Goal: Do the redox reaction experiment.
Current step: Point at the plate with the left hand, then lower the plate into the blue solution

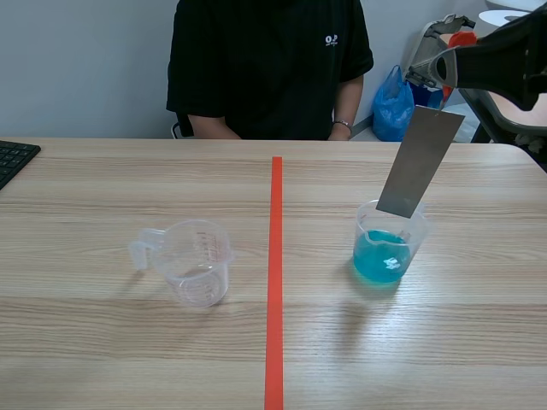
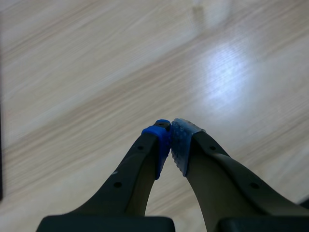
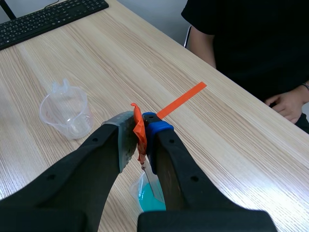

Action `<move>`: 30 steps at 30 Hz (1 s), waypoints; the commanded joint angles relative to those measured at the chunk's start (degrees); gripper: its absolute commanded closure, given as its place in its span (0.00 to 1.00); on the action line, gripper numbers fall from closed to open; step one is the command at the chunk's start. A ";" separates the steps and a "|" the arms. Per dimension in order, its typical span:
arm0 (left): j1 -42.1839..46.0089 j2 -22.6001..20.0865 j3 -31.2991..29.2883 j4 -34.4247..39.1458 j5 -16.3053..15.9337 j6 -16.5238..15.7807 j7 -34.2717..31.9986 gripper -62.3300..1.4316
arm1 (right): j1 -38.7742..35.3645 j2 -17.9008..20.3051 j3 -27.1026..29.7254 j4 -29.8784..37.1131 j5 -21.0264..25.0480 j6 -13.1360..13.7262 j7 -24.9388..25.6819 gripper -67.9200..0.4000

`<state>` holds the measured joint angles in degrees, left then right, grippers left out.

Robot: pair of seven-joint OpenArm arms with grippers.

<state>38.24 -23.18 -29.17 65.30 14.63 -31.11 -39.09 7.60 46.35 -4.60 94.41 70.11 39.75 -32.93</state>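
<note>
Since the metal strip (image 1: 420, 162) is thin, flat and stiff, probably light and slick, its top end is the sensible hold. The right hand (image 1: 436, 70) holds it there by a red clip, tilted, with its lower edge at the rim of the clear plastic cup (image 1: 364, 235) of blue liquid (image 1: 380, 258) on the wood-grain tabletop (image 1: 102, 342). The left hand (image 2: 171, 140) is pressed together on nothing. The empty cup (image 1: 198, 260) looks light and tippable.

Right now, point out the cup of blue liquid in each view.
Scene view: the blue-liquid cup sits right of the tape line, beneath the metal strip's lower end.
Left wrist view: not in it.
Right wrist view: under the right gripper, partly hidden by its fingers.
Shared landmark: the empty clear cup, in scene and right wrist views.
</note>
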 commanded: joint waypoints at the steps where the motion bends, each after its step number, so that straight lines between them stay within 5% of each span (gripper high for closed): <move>1: 1.36 1.68 -0.96 0.42 1.18 0.59 -2.47 0.91 | 1.14 0.63 0.46 0.94 1.05 0.00 0.68 0.97; 12: 9.07 11.37 -4.35 1.53 15.65 6.43 -11.06 0.91 | 1.14 0.59 0.44 0.87 0.63 0.00 0.68 0.97; 22: 9.70 13.64 -4.35 2.34 19.71 6.56 -10.84 0.91 | 0.81 -2.80 0.39 0.31 -3.69 0.00 -0.37 0.97; 30: 9.66 13.64 -4.35 2.64 19.91 6.56 -10.91 0.91 | 0.81 -6.80 0.37 -3.98 -8.17 0.63 -0.22 0.97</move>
<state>47.44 -9.52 -33.08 66.76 34.94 -24.60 -49.12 7.57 39.46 -4.60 90.70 61.56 40.16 -33.95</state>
